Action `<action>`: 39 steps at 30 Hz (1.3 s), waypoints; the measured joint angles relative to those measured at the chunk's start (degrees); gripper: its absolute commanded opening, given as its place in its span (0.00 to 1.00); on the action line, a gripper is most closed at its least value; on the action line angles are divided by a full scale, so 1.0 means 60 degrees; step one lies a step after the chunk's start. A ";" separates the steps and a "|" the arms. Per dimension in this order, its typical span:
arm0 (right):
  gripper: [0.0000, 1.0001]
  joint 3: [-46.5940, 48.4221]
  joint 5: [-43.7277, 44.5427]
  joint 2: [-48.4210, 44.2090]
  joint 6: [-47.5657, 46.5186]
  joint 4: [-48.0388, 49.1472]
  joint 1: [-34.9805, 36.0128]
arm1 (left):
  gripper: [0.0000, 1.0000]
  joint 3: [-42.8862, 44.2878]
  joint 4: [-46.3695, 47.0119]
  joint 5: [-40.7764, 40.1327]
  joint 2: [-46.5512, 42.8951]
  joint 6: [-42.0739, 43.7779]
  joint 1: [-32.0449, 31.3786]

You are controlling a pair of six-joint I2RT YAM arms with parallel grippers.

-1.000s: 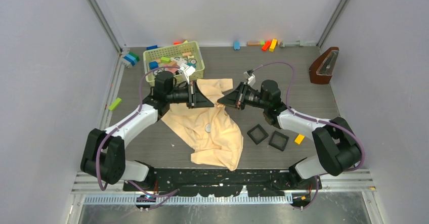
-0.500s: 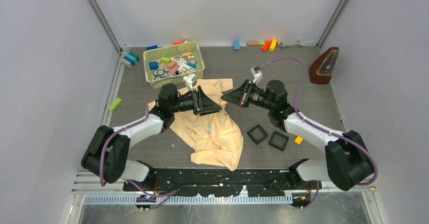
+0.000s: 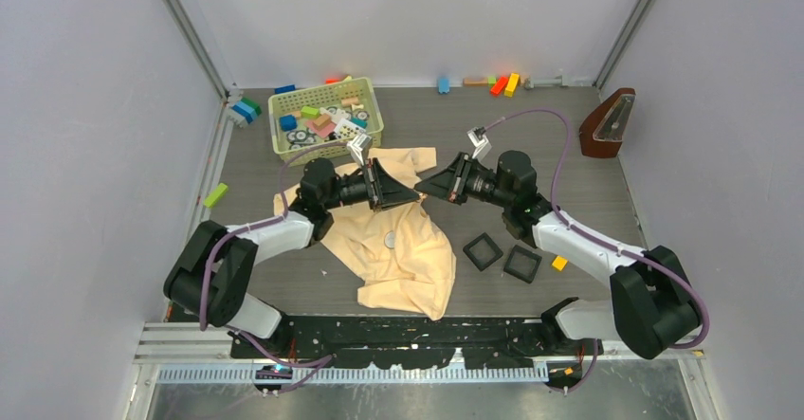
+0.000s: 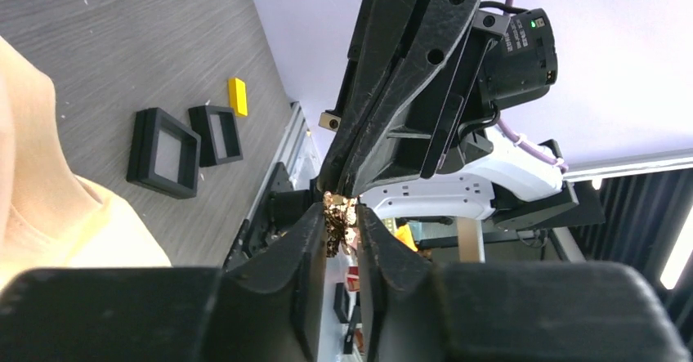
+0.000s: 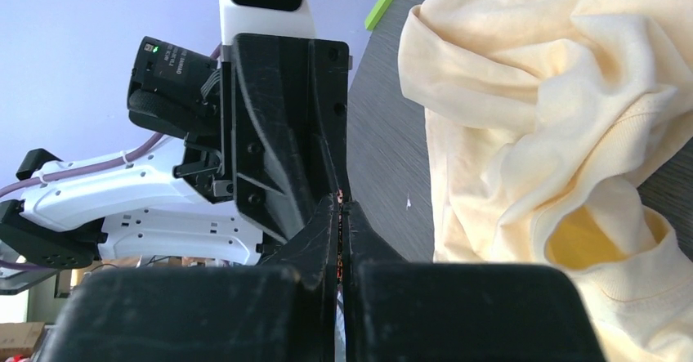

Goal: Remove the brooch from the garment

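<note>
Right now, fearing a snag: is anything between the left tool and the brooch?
Nothing visible does. The brooch sits pinched in the right tool; the left tool, slightly open, meets it tip to tip; the garment lies apart from both.

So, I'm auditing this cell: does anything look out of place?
Loose blocks lie along the back wall, outside the basket. Odder: left hand and right hand meet tip to tip above the garment, the right one pinching the tiny brooch.
</note>
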 measured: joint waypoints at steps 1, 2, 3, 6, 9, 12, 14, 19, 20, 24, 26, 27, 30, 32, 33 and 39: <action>0.01 0.0000 -0.0004 0.0000 -0.0007 0.0007 0.0000 | 0.02 0.0000 0.0025 0.0000 0.0051 -0.0055 0.0000; 0.02 0.0000 0.0000 -0.0004 -0.0018 0.0007 -0.0004 | 0.00 0.0000 0.0058 0.0004 0.0091 -0.0095 0.0000; 0.06 0.0000 0.0004 -0.0004 -0.0040 0.0011 -0.0004 | 0.00 0.0000 0.0076 0.0007 0.0127 -0.0142 0.0000; 0.45 0.0000 0.0015 -0.0018 -0.0058 -0.0004 -0.0004 | 0.00 0.0000 0.0200 0.0040 0.0204 -0.0200 0.0018; 0.64 0.0004 0.0208 -0.0109 -0.0138 -0.0346 -0.0004 | 0.00 0.0000 0.0193 0.0040 0.0222 -0.0044 0.0018; 0.91 0.0084 0.0721 -0.0361 -0.0379 -0.1453 -0.0062 | 0.00 0.0015 -0.0255 0.0033 0.0204 0.0514 0.0015; 0.99 0.0255 0.1304 -0.0641 -0.0667 -0.2743 -0.0135 | 0.00 0.0069 -0.1053 -0.0022 0.0131 0.1162 0.0015; 1.00 0.1075 0.4175 -0.1647 -0.1257 -0.6972 -0.0215 | 0.00 0.0579 -0.4262 -0.0772 -0.0412 0.3464 -0.0069; 1.00 0.1260 0.4696 -0.1767 -0.1235 -0.7664 -0.0226 | 0.00 0.0685 -0.4790 -0.1013 -0.0525 0.3869 -0.0109; 1.00 0.2262 0.6790 -0.1953 -0.0339 -1.1009 -0.0084 | 0.00 0.1126 -0.6688 -0.2393 -0.1071 0.5719 -0.0590; 1.00 0.2448 0.7482 -0.2036 0.0302 -1.2145 0.0222 | 0.00 0.1242 -0.7085 -0.2860 -0.1198 0.6309 -0.0845; 1.00 0.2448 0.7796 -0.2124 0.0678 -1.2659 0.0441 | 0.00 0.1286 -0.7238 -0.3104 -0.1235 0.6604 -0.0976; 1.00 0.2222 0.8451 -0.2481 0.1800 -1.3668 0.0907 | 0.00 0.1322 -0.7650 -0.3683 -0.1341 0.7253 -0.1249; 1.00 0.1916 0.8710 -0.2688 0.2404 -1.3930 0.0998 | 0.00 0.1311 -0.7952 -0.3942 -0.1501 0.7577 -0.1341; 1.00 0.1756 0.8779 -0.2732 0.2601 -1.3930 0.0998 | 0.00 0.1286 -0.8040 -0.4022 -0.1625 0.7719 -0.1359; 1.00 0.1162 0.8812 -0.1625 0.3395 -1.3668 0.0998 | 0.00 0.0645 -0.7974 -0.3956 -0.2994 0.8382 -0.1359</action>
